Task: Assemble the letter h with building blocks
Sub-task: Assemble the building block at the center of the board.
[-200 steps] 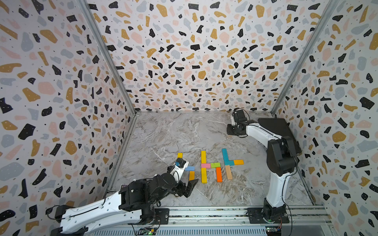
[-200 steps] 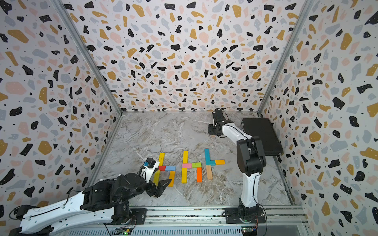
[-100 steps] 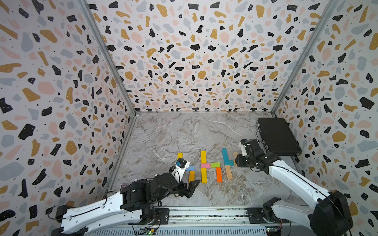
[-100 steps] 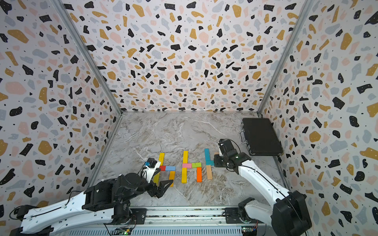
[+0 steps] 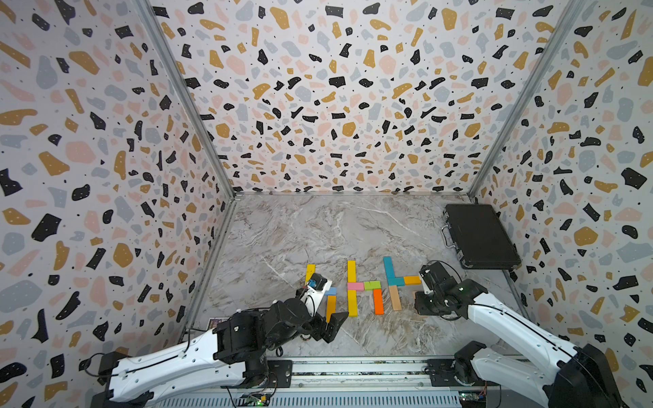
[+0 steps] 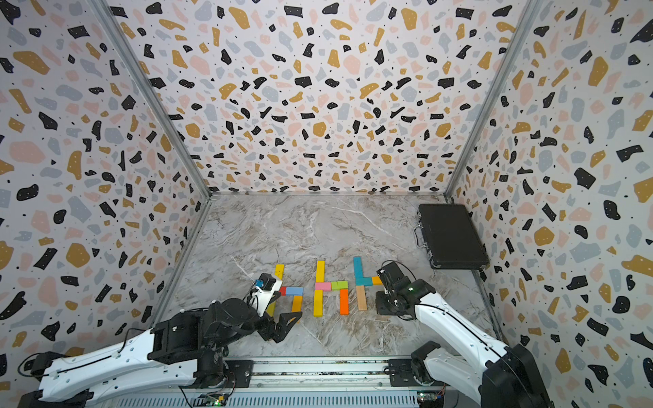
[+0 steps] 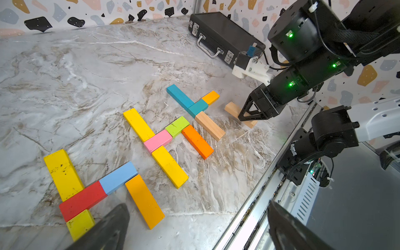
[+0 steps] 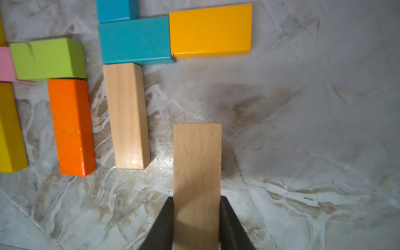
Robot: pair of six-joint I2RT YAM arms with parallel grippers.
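Building blocks lie flat on the marble floor in three groups. The left group has a yellow block [image 7: 62, 173], a red one [image 7: 83, 200], a blue one [image 7: 118, 177] and an orange one [image 7: 144, 201]. The middle group runs yellow [image 5: 351, 272], pink [image 5: 355, 286], green [image 5: 372, 284] and orange [image 5: 378, 301]. The right group is a teal bar [image 5: 388, 268], an orange-yellow short block [image 8: 211, 30] and a plain wood block [image 8: 126, 116]. My right gripper [image 8: 197, 201] is shut on a second plain wood block [image 8: 197, 162], low over the floor beside the first. My left gripper [image 7: 194, 233] stands open near the left group.
A closed black case [image 5: 480, 236] lies at the back right against the wall. The metal rail [image 5: 353, 367] runs along the front edge. Patterned walls enclose the floor on three sides.
My right arm has swung from the back of the floor to the front right and come down beside the right group with the wood block. The left arm has not moved.
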